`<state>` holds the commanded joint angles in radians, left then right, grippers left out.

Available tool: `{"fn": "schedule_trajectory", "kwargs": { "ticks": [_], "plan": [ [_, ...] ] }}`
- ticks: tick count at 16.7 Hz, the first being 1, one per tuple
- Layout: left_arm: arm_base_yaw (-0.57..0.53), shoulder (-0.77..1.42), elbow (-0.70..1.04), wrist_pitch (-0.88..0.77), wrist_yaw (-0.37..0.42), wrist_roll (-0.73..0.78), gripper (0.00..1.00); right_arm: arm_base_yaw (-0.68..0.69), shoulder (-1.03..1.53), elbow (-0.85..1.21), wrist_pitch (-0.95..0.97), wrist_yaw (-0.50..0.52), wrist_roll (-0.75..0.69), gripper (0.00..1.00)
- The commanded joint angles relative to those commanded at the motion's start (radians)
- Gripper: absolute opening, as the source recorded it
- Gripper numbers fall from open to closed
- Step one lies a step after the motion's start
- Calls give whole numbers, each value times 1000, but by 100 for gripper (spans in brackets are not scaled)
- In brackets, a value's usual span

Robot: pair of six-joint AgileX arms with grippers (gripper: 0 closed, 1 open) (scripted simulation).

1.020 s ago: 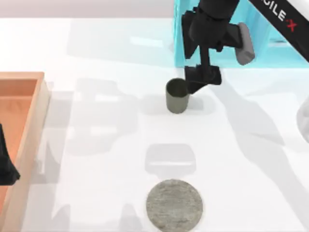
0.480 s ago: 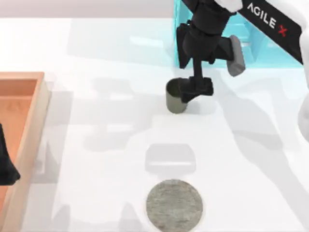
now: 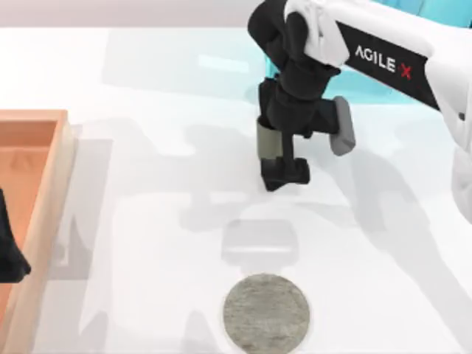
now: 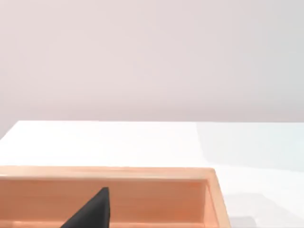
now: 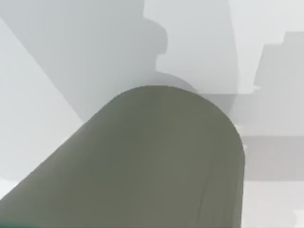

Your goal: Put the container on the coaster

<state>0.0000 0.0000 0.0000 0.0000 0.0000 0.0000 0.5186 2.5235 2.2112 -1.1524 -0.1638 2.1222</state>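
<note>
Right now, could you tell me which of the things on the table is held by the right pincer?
None yet: the right pincer is open around the small olive-grey container, while the grey coaster and wooden tray lie untouched.

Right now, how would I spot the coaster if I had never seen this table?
Start at the white table and look along its near edge, about midway across, well in front of the right gripper and the container. There lies the coaster: a flat round disc of speckled grey, unlike the tall cup and the boxy wooden tray at the left.
</note>
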Motion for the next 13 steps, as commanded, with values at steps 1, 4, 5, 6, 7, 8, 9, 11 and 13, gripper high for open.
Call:
{"fn": "schedule_trajectory", "kwargs": {
  "ticks": [1,4,5,6,7,8,9,11,13],
  "plan": [
    [0,0,0,0,0,0,100,0,0,0,0,0,0,100],
    [0,0,0,0,0,0,100,0,0,0,0,0,0,92],
    [0,0,0,0,0,0,100,0,0,0,0,0,0,85],
    [0,0,0,0,0,0,100,0,0,0,0,0,0,77],
    [0,0,0,0,0,0,100,0,0,0,0,0,0,70],
    [0,0,0,0,0,0,100,0,0,0,0,0,0,62],
    [0,0,0,0,0,0,100,0,0,0,0,0,0,55],
    [0,0,0,0,0,0,100,0,0,0,0,0,0,40],
    [0,0,0,0,0,0,100,0,0,0,0,0,0,25]
  ]
}}
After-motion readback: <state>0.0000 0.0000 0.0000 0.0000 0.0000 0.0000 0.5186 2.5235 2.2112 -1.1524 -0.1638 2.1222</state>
